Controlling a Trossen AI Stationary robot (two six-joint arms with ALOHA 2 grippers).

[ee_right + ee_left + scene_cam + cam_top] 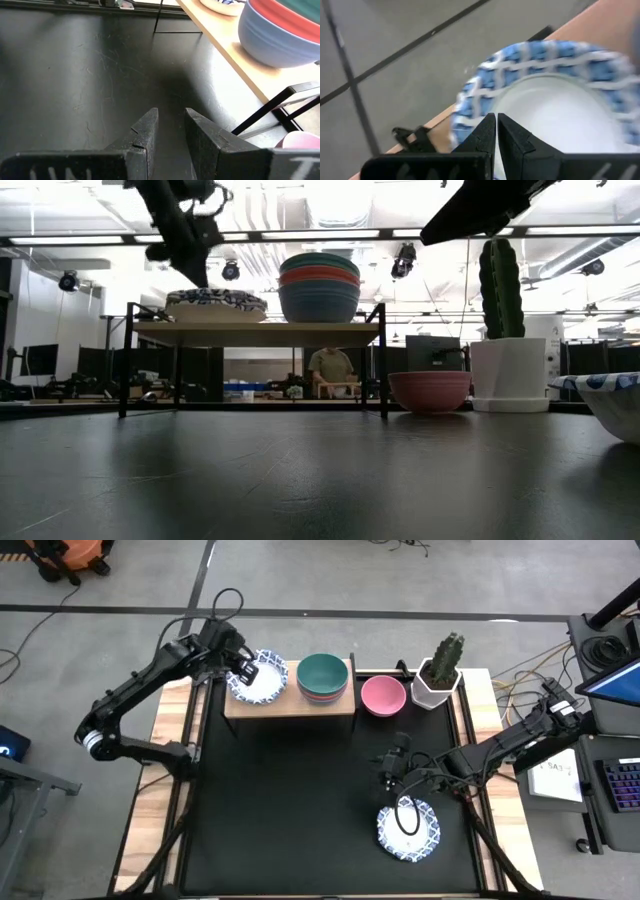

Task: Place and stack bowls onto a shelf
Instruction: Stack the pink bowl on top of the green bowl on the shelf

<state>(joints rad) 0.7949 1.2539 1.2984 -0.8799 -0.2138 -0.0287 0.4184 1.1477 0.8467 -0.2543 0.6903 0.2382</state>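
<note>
The light-wood shelf [290, 703] stands at the mat's far edge. At its left end sit white bowls with blue patterned rims [258, 680], nested; how many I cannot tell. At its right end stands a stack of plain bowls [323, 678], dark green on top, then red and grey-blue [320, 285]. A pink bowl [383, 695] rests on the mat right of the shelf. Another patterned bowl [408, 830] lies on the near right of the mat. My left gripper [245, 668] hovers shut just above the patterned bowls [545, 90]. My right gripper [393, 765] hangs narrowly open over bare mat [170, 117].
A cactus in a white pot [440, 675] stands right of the pink bowl. The shelf's right end [345, 705] holds the stack of plain bowls. The black mat [290, 800] lies open between the shelf and the near patterned bowl. A person [332, 370] shows far behind the table.
</note>
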